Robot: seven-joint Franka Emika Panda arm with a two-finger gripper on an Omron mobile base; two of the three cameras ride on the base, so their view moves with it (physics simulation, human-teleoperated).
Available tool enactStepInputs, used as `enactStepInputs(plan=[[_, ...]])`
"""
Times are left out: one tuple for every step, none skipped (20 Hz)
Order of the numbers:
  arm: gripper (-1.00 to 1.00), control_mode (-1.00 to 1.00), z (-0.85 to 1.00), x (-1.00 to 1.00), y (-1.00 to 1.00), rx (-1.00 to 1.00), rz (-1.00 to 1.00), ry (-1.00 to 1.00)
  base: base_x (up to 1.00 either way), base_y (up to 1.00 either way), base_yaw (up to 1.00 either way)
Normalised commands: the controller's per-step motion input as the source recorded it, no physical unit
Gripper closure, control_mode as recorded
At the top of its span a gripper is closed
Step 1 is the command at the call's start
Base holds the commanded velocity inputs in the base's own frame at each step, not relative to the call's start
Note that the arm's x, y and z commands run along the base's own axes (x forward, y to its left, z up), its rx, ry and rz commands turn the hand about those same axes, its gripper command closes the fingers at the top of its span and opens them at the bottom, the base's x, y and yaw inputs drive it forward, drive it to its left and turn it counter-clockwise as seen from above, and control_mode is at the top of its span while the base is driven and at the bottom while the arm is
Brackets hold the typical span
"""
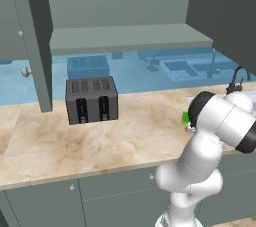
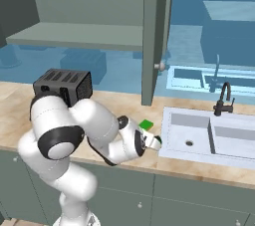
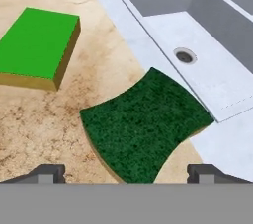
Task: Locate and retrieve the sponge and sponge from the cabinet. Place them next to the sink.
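End effector (image 3: 126, 171) spread wide above dark sponge (image 3: 146, 122) at frame centre, overlapping sink (image 3: 217, 82) rim; green sponge (image 3: 37, 45) upper left on table (image 3: 44, 129).

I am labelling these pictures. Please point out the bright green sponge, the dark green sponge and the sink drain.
bright green sponge (image 3: 37, 43), hand view, on its flat green top.
dark green sponge (image 3: 143, 119), hand view, middle of its rough top.
sink drain (image 3: 184, 56), hand view, on the round hole in the basin floor.

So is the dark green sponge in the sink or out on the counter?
Out. The dark green sponge lies on the counter, overlapping the sink rim, not in the basin.
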Motion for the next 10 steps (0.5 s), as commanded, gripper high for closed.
enactStepInputs(plan=[[-1.00,-1.00,0.51,-0.11,0.09,0.06,0.00,0.00,0.00,0.00,0.00],[-1.00,-1.00,0.60,-0.10,0.14,0.07,0.00,0.00,0.00,0.00,0.00],[-1.00,-1.00,0.70,-0.10,0.22,0.04,0.00,0.00,0.00,0.00,0.00],[-1.00,-1.00,0.84,0.00,0.23,0.00,0.05,-0.06,0.00,0.00,0.00],[-1.00,-1.00,0.89,0.00,0.23,0.00,0.06,-0.09,0.00,0.00,0.00],[-1.00,-1.00,0.92,0.00,0.25,0.00,0.05,-0.07,0.00,0.00,0.00],[-1.00,-1.00,0.92,0.00,0.28,0.00,0.05,-0.04,0.00,0.00,0.00],[-1.00,-1.00,0.85,0.00,0.32,0.00,0.05,-0.02,0.00,0.00,0.00],[-1.00,-1.00,0.80,-0.03,0.34,0.00,0.05,0.00,0.00,0.00,0.00],[-1.00,-1.00,0.78,-0.04,0.34,0.00,0.03,0.00,0.00,0.00,0.00]])
